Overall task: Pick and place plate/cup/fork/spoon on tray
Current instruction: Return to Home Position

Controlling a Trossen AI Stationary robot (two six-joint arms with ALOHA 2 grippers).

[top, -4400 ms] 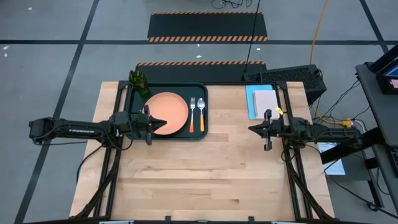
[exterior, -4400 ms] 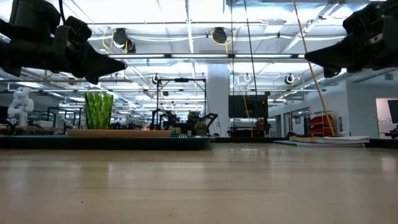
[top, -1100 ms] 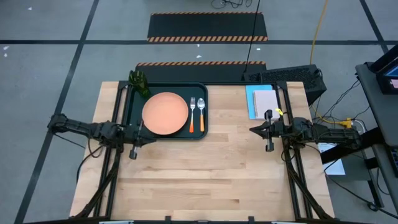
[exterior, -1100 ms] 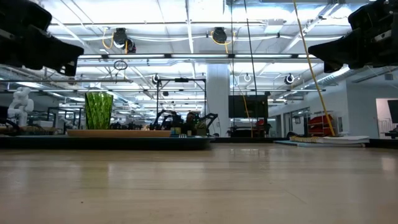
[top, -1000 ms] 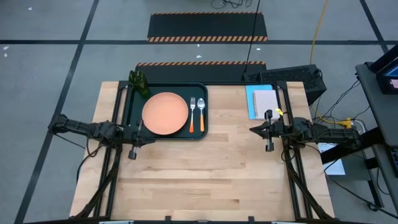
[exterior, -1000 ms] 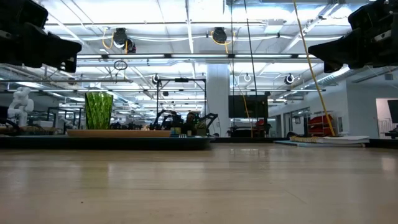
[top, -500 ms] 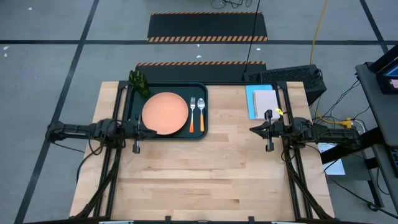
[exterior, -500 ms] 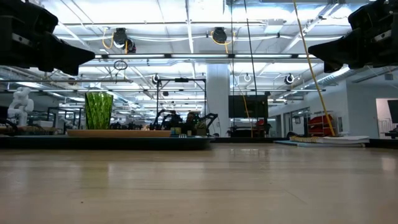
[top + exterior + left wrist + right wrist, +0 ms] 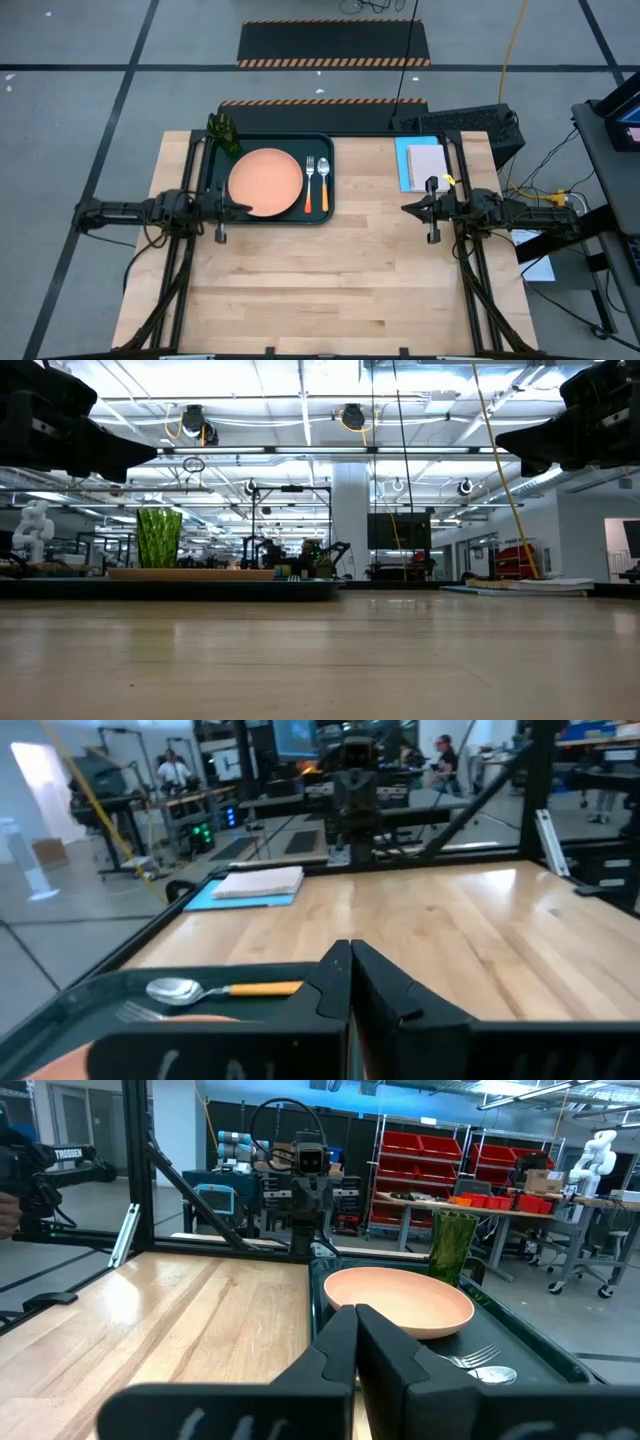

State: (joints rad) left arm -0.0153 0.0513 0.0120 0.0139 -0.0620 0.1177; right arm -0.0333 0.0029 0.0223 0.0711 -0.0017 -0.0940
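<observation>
The dark tray (image 9: 322, 145) lies at the table's far left. On it rest the salmon-orange plate (image 9: 266, 182), the fork (image 9: 310, 180) and the spoon (image 9: 324, 180), the two side by side right of the plate. The green cup (image 9: 224, 133) stands upright at the tray's far left corner. My left gripper (image 9: 245, 209) is shut and level, high over the tray's near left corner by the plate's edge. My right gripper (image 9: 405, 208) is shut and level above the table's right part, pointing at the tray. The right wrist view shows the plate (image 9: 398, 1300) and cup (image 9: 452, 1245).
A light blue sheet with a pale notepad (image 9: 420, 163) lies at the table's far right, beside my right arm. A black box (image 9: 470, 125) sits just beyond the far right edge. People and workbenches show in the room behind the table.
My left gripper has shifted a little level to the left and toward the table's near side, and its tip now stands over the tray's near left corner. It has closed from slightly open. The tableware on the tray has not moved.
</observation>
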